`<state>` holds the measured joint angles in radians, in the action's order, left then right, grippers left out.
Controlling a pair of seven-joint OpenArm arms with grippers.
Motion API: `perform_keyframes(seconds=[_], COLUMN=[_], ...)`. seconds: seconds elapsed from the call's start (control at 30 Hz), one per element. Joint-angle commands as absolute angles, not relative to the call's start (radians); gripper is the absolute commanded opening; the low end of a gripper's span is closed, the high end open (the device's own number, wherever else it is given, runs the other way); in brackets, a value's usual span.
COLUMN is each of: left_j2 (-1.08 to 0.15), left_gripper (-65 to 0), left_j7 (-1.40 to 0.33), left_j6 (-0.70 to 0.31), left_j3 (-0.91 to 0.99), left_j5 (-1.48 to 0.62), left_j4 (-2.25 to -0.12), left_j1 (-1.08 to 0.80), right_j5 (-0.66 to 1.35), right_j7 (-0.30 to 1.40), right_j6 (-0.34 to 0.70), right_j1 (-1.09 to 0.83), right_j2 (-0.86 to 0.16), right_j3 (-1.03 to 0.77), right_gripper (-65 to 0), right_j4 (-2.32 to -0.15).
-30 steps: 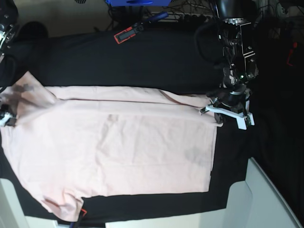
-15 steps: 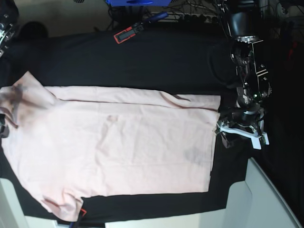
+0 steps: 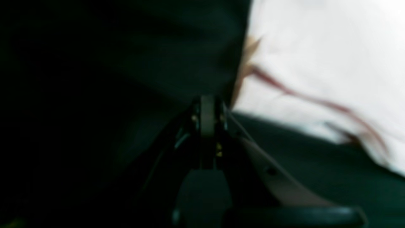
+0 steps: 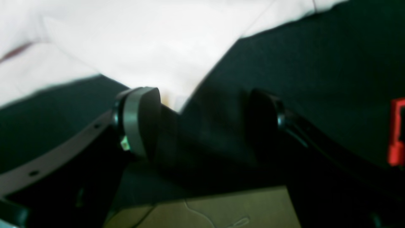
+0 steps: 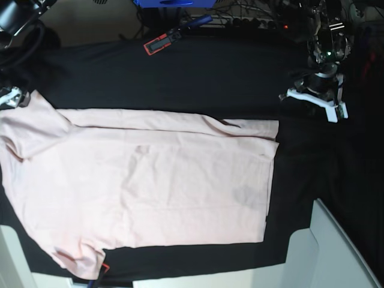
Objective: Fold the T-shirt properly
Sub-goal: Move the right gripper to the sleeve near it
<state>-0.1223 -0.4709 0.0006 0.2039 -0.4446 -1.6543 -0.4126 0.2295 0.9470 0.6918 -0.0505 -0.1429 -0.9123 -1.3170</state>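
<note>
Base view, left to right: the right gripper hangs at the left edge with its fingers spread wide and empty, just above a sleeve tip of the T-shirt. The T-shirt lies partly folded (plain side up) across the black tabletop. At far right, clear of the hem, the left gripper has its fingers pressed together on nothing.

The large pale pink short-sleeved cotton T-shirt lies partly folded on the black-clothed desk. In the base view, the left hand sits beyond the shirt's right corner, apart from it; the right hand is at the shirt's far-left sleeve. A small red-and-black tool lies behind the shirt, near the desk's far edge.
</note>
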Motion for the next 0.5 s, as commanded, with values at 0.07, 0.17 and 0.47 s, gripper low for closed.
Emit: perform_keyframes(seconds=[0.07, 0.17, 0.47], left_j2=[-0.128, -0.131, -0.093], left_gripper=[-65.0, -65.0, -65.0], left_j7=[-0.452, -0.452, -0.452], left_j6=[0.002, 0.002, -0.002], left_j3=[0.246, 0.275, 0.283], left_j5=[-0.444, -0.443, -0.229], left_j4=[-1.67, -1.669, -1.672], left_j1=[-0.453, -0.484, -0.509], right_j5=[0.242, 0.242, 0.242], right_j7=[0.906, 0.9, 0.823], right_j6=[0.698, 0.698, 0.698], right_j1=[-0.044, -0.036, -0.012], right_j2=[-0.147, -0.143, -0.148], right_j3=[-0.915, -0.914, -0.914], right_gripper=[-23.2, -23.1, -23.1], right_j4=[-1.303, -1.265, -1.104])
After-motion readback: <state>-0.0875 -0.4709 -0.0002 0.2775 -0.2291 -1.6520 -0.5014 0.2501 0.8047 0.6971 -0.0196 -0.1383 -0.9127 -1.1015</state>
